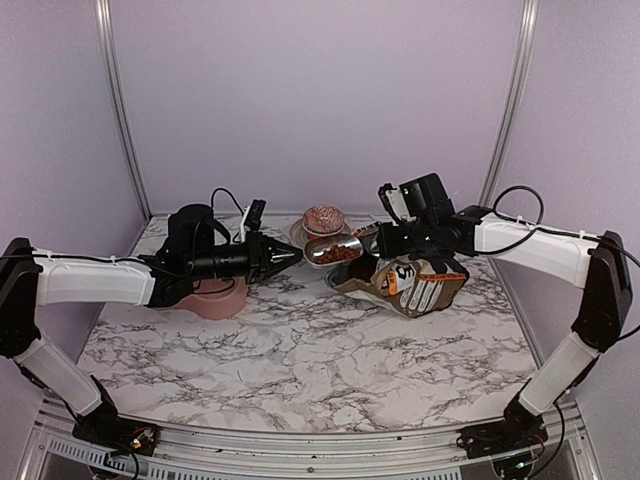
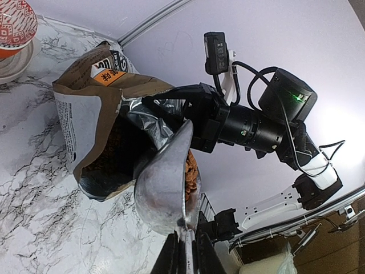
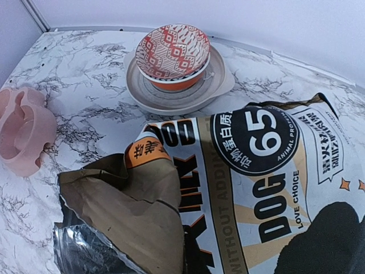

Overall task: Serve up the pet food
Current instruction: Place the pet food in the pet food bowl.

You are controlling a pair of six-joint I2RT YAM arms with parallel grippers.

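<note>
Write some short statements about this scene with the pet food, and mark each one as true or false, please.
1. The metal scoop in the left gripper carries pet food. True.
2. The right gripper is open and away from the bag. False: it is shut on the torn edge of the bag.
3. The patterned bowl stands on a plate. True.
4. The patterned bowl is full of pet food. False: no pellets show in it.
5. The bag is sealed. False: its top is torn open, and dark pellets show inside.
</note>
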